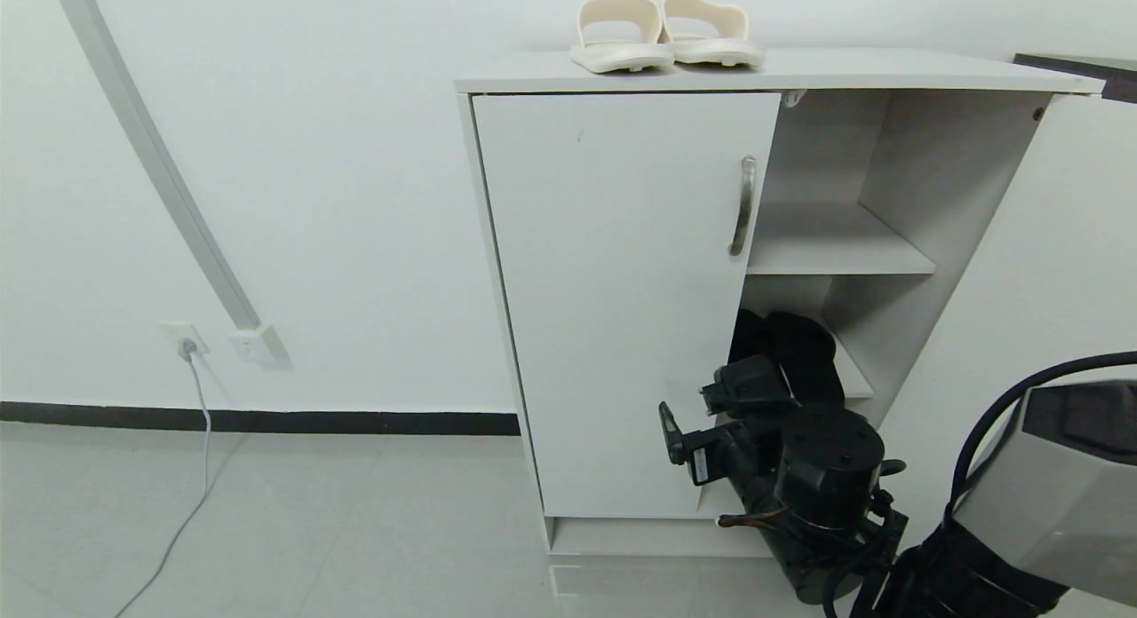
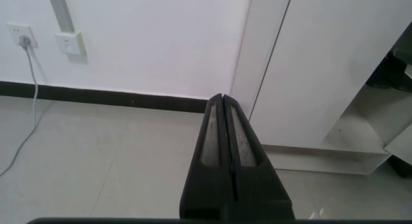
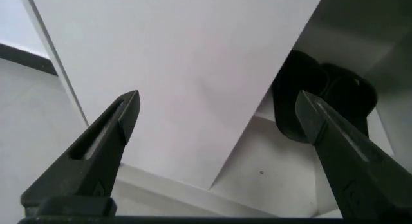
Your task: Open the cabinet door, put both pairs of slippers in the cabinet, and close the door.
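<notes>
Slippers, two pairs, four pieces: black slippers (image 1: 795, 352), one pair, side by side on the lower shelf (image 1: 857, 380) inside the cabinet (image 1: 888, 70), long axes running front to back, rounded ends toward the opening, toe or heel not discernible; cream slippers (image 1: 666, 34), one pair, side by side on the cabinet top near its front edge, long axes front to back, strap arches facing forward. Cabinet: white, two doors, left door (image 1: 613, 307) closed with one metal handle (image 1: 743, 205), right door (image 1: 1048, 272) swung wide; upper shelf (image 1: 835, 254) bare. Right claw (image 1: 711, 405): spread wide, holding nothing, low before the closed door's free edge, just in front of the black pair. Left claw (image 2: 223, 102): fingers pressed together, holding nothing, above the floor (image 1: 355, 529). Wall: one socket (image 1: 184, 338) with grey cable (image 1: 200, 476), one plate (image 1: 258, 343) beside it
</notes>
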{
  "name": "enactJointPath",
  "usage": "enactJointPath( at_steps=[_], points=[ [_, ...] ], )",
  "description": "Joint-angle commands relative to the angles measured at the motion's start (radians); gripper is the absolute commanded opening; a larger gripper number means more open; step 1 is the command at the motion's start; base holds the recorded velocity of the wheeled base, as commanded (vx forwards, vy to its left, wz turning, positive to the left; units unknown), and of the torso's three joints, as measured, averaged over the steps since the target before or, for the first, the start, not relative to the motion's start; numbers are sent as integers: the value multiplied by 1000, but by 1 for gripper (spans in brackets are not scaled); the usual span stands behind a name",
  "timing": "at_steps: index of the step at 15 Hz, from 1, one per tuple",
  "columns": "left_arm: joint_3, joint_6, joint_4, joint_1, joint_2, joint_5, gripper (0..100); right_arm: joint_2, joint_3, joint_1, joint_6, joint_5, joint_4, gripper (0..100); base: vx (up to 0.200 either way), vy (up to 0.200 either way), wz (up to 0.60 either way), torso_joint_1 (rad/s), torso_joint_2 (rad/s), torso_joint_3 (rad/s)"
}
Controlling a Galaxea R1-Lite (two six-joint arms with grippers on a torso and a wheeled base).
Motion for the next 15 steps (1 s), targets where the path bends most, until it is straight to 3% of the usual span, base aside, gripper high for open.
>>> enactJointPath(
  at_steps=[1, 13, 15],
  points=[
    [0, -1, 0, 0, 1, 1, 0, 3, 2, -4, -1, -1, -1, 100, 0, 0, 0, 0, 0, 0],
    [0, -1, 0, 0, 1, 1, 0, 5, 3, -2, -1, 10, -9, 100, 0, 0, 0, 0, 0, 0],
    [0, 1, 0, 0, 1, 1, 0, 6, 3, -4, 0, 11, -7, 100, 0, 0, 0, 2, -205, -222]
  ],
)
